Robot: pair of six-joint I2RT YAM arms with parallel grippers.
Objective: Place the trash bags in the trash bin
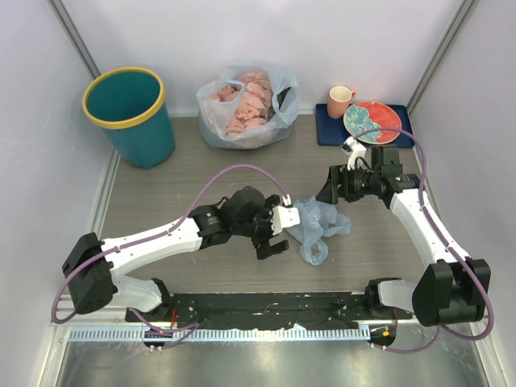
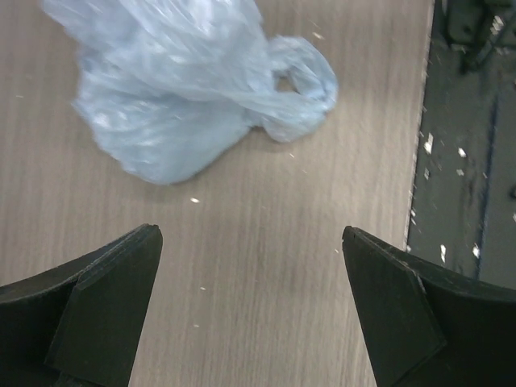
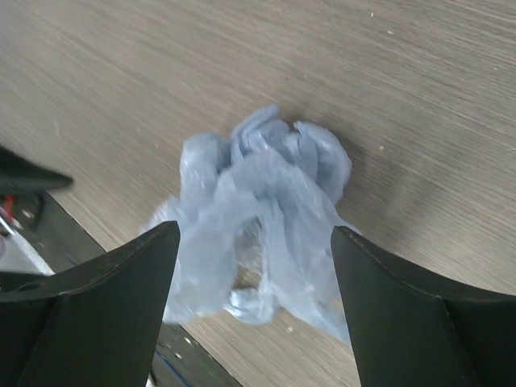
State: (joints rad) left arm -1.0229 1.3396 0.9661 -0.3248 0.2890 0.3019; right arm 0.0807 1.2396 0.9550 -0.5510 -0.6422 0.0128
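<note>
The light-blue trash bag (image 1: 318, 226) lies crumpled on the wooden table between my two grippers. My left gripper (image 1: 282, 232) is open and empty just left of it. In the left wrist view the gripper (image 2: 250, 234) hangs over bare table, with the bag (image 2: 193, 89) ahead and apart from the fingers. My right gripper (image 1: 329, 192) is open above the bag's far right side. In the right wrist view the bag (image 3: 258, 210) lies below and between the open fingers (image 3: 255, 230), not held. The teal trash bin (image 1: 129, 113) with a yellow rim stands upright at the far left.
A clear bag of pink lumps (image 1: 246, 105) sits at the back centre. A pink mug (image 1: 339, 101) and a patterned plate (image 1: 372, 121) rest on a blue mat (image 1: 326, 129) at the back right. A black strip (image 1: 266, 306) runs along the near edge. Walls enclose the table.
</note>
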